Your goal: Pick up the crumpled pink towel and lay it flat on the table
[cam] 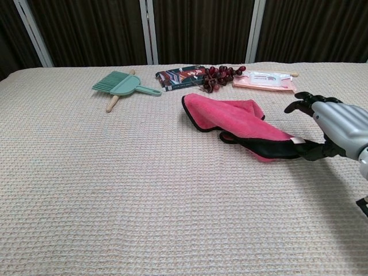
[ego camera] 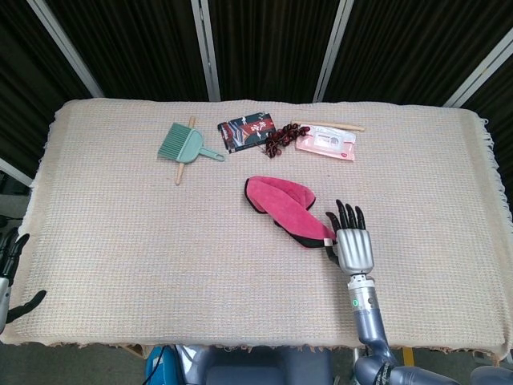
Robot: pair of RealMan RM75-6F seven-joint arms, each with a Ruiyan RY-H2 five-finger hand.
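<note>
Pink towel (ego camera: pixel 282 206) lies folded over itself near table centre, slightly right, not yet flat. Right hand (ego camera: pixel 353 245) at towel's near-right corner, thumb under the corner, other fingers spread. Corner looks barely raised; rest of towel on beige table cloth (ego camera: pixel 120 233). Left hand (ego camera: pixel 10 273) at near-left table edge, holding nothing, fingers apart. Remaining by judgement: lift, unfold, spread flat.

Right robot hand (ego camera: pixel 353 245) low over the table, fingers extended, thumb under a cloth corner, left robot hand (ego camera: pixel 10 277) at the edge
</note>
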